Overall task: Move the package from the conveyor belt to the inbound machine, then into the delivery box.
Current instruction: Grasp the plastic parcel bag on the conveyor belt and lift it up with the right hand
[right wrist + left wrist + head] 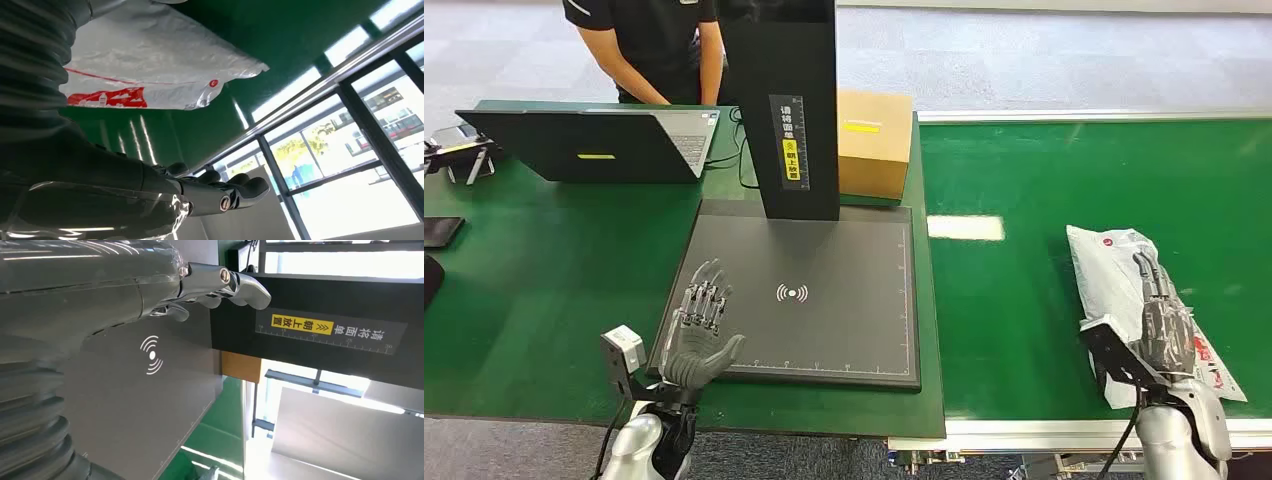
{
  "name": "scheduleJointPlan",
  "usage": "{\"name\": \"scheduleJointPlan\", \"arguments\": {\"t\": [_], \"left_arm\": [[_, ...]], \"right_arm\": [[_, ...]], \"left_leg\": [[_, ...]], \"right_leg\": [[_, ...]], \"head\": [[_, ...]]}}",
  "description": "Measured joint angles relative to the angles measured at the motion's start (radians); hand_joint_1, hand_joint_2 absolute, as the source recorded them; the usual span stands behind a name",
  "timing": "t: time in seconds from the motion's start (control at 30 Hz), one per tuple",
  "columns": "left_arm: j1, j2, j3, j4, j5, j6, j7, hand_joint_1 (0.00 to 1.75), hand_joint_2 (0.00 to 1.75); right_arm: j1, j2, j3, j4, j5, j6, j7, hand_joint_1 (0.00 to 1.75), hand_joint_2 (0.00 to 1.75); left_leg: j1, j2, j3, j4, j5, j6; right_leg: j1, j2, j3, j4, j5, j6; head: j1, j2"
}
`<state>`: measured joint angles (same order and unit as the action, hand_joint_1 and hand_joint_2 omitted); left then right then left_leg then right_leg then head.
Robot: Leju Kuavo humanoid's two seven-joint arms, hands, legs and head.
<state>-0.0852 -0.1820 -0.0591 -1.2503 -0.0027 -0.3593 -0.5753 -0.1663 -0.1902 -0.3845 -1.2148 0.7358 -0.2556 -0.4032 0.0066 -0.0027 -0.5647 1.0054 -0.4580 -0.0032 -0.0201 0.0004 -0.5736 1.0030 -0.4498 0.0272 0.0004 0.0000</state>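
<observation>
The package (1112,268), a white plastic mailer with red print, lies flat on the green conveyor belt (1104,170) at the right. My right hand (1165,326) is over its near part, fingers stretched out along it and holding nothing; whether it touches the bag I cannot tell. In the right wrist view the package (150,70) lies beside the straight fingers (235,192). The inbound machine is a black scanning plate (824,330) with a tall black column (789,110). My left hand (704,322) hovers open over the plate's left edge, and its fingers (225,284) show in the left wrist view.
A brown cardboard box (874,140) stands behind the column on the right. An open laptop (584,145) sits at the back left, with a person (649,45) behind it. Small dark devices (439,232) lie at the far left edge.
</observation>
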Motion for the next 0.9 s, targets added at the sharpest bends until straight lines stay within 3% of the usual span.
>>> {"name": "scheduleJointPlan", "arguments": {"t": [0.47, 0.67, 0.9], "left_arm": [[-0.002, 0.003, -0.007, 0.036, 0.022, 0.004, -0.011, 0.00, 1.75], [-0.004, 0.007, -0.020, 0.052, 0.022, 0.006, -0.012, 0.00, 1.75], [-0.021, 0.012, -0.028, 0.078, 0.023, 0.006, -0.018, 0.00, 1.75]], "right_arm": [[-0.070, -0.121, -0.070, 0.287, 0.067, -0.012, 0.093, 0.00, 1.75], [-0.094, -0.138, -0.102, 0.436, 0.066, 0.104, 0.191, 0.00, 1.75], [-0.146, -0.159, -0.136, 0.579, 0.004, 0.275, 0.194, 0.00, 1.75]], "left_leg": [[-0.001, 0.000, 0.000, 0.000, 0.001, 0.001], [-0.002, 0.000, 0.000, 0.000, 0.001, 0.002], [-0.002, 0.000, 0.001, 0.000, 0.001, 0.002]], "right_leg": [[-0.002, 0.000, 0.000, 0.000, 0.000, 0.001], [-0.002, 0.000, -0.001, 0.000, 0.000, 0.001], [-0.002, 0.000, 0.000, 0.000, 0.001, 0.002]], "head": [[0.000, 0.000], [0.000, 0.000], [0.000, 0.000]]}}
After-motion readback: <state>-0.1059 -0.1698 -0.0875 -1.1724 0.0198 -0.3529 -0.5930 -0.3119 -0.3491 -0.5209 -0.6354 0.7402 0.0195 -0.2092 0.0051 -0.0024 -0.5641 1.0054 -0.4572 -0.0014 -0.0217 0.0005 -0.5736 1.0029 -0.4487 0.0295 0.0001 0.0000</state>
